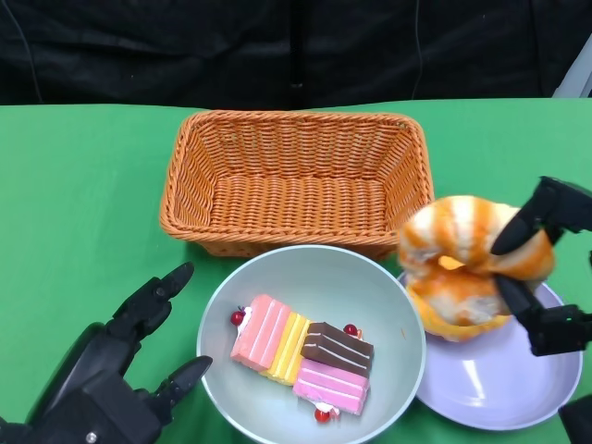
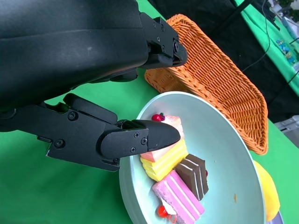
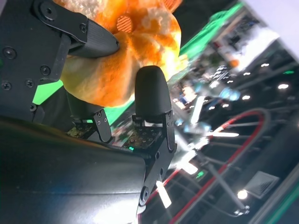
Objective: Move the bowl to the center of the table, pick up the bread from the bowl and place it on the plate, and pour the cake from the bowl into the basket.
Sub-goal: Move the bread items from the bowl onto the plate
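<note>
Black right hand [image 1: 541, 268] grips orange-and-white striped bread [image 1: 467, 259] above lilac plate [image 1: 518, 388].

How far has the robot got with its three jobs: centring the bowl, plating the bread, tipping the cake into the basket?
Done: the bowl sits mid-table, in front of the basket. In hand: the right hand grips the bread above the plate, not yet released. Left: the cake still lies in the bowl; the basket holds nothing. The left hand is open beside the bowl.
</note>
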